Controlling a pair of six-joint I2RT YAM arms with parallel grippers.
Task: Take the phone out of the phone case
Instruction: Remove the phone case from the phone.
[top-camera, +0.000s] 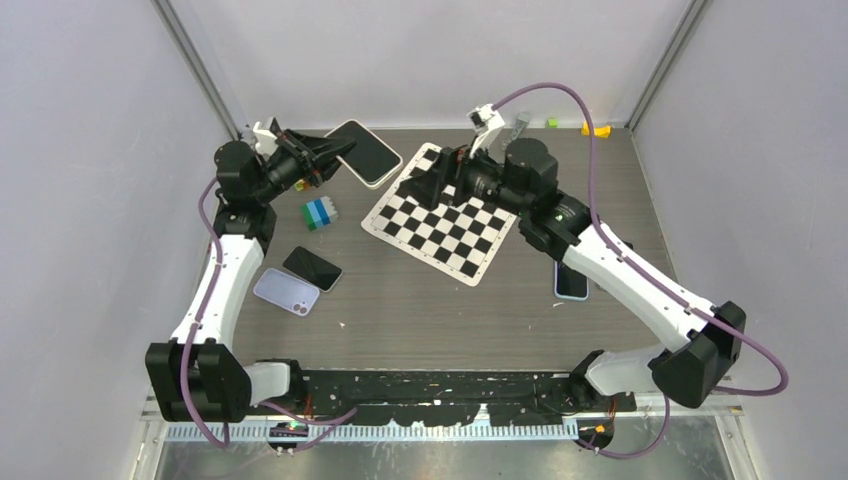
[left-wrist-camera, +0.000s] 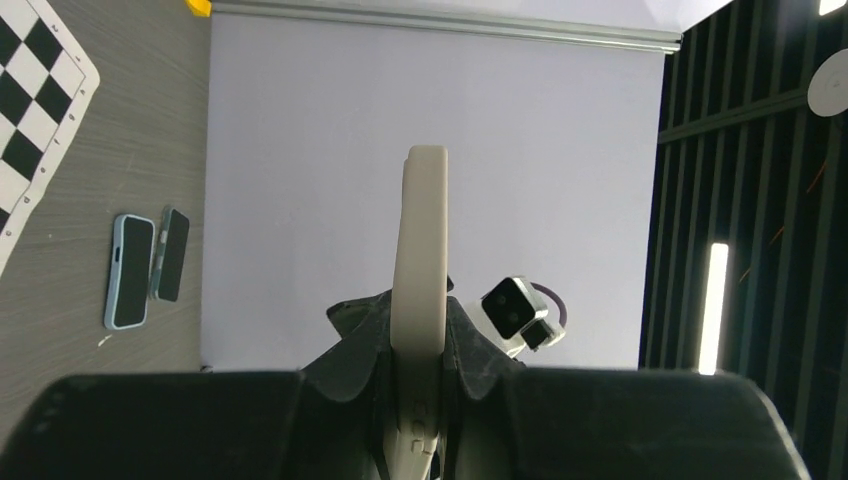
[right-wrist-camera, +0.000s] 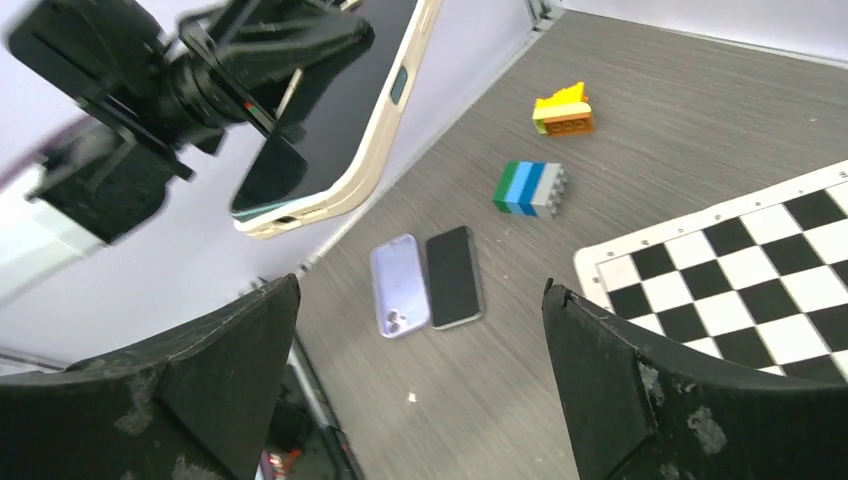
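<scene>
Left jaws clamp the cased phone (top-camera: 365, 152) aloft; right jaws stand wide open, empty.

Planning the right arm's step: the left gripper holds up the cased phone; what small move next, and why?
Probably ease the right gripper toward the free end of the cased phone: the left gripper grips its other end, and the right jaws stand open, clear of it.

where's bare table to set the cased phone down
Bare table lies in front of the checkered mat, between the black phone and the blue phone. Also bare: right of the mat, short of the yellow brick. Crowded on the left: striped block, purple phone.
</scene>
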